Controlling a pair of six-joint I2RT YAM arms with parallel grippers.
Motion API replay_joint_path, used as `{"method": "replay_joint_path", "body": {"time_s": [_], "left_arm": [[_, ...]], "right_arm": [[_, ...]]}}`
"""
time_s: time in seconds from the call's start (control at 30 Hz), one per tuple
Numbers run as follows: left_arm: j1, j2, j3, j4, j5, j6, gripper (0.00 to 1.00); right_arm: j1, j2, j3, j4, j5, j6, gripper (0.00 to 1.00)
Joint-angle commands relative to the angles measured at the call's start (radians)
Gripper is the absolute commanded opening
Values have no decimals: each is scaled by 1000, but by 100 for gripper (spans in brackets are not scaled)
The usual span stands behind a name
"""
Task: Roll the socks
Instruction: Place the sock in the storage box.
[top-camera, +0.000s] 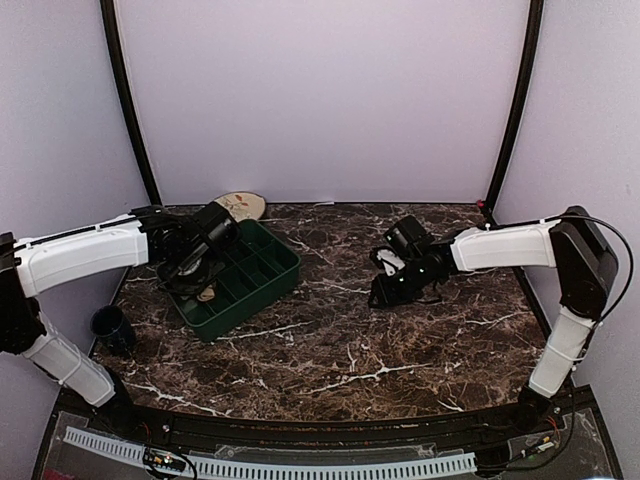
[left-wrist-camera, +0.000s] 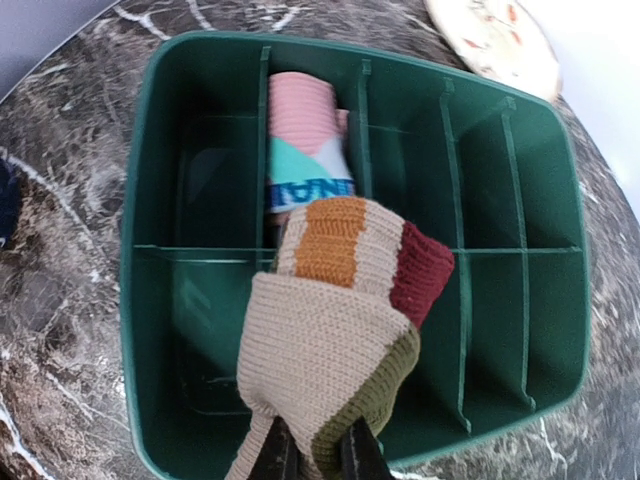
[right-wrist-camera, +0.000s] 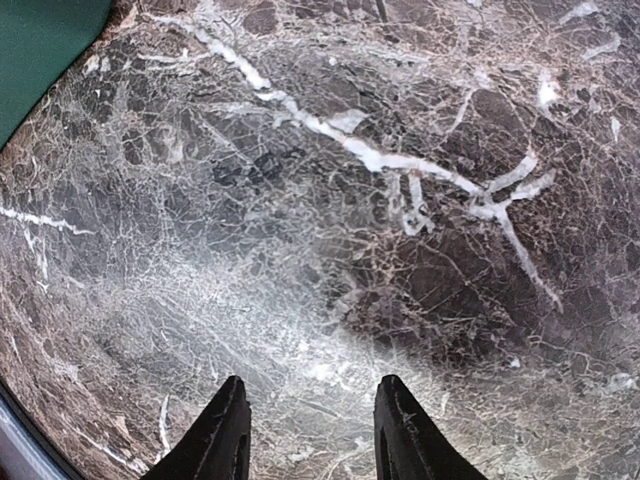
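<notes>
The left gripper (left-wrist-camera: 312, 452), at the bottom centre of the left wrist view, has its dark fingers pinching the lower edge of the tan knitted sock (left-wrist-camera: 330, 330), a bundle with an orange-brown band, cream stripes, an olive edge and a dark red toe. It hangs over the middle of the dark green plastic tray (left-wrist-camera: 140, 200) with divider walls, right above the crossing of two dividers. I cannot tell whether it touches them.

The pink ribbed sock (left-wrist-camera: 303, 125), with a mint and blue band, already lies rolled in an upper-row compartment, second from the left in that view, just above the tan one.

The step in hand looks like setting the tan roll into a cell. To do it well:
- Centre the bundle over one free cell rather than a divider, so it does not straddle the wall
- Lower it well in before letting go, since the loose fold may spring apart
- Avoid nudging the pink roll

The right gripper (right-wrist-camera: 310, 440) hovers over bare marble table (right-wrist-camera: 420, 190) at mid-right of the top view, fingers spread, holding nothing
</notes>
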Motion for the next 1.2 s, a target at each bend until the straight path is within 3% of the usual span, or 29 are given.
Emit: {"method": "replay_joint_path", "body": {"time_s": [0.0,0.47,1.17], "left_arm": [[23,59,20,-102,-23,-106,0],[62,316,253,-274,5,-129,0],[78,465,346,-350,141,-168,0]], "right_arm": [[14,9,35,-1,-7,-18,41],[22,-13,17,30,-24,-17,41],[25,-17,6,63,-40,-13,41]]}}
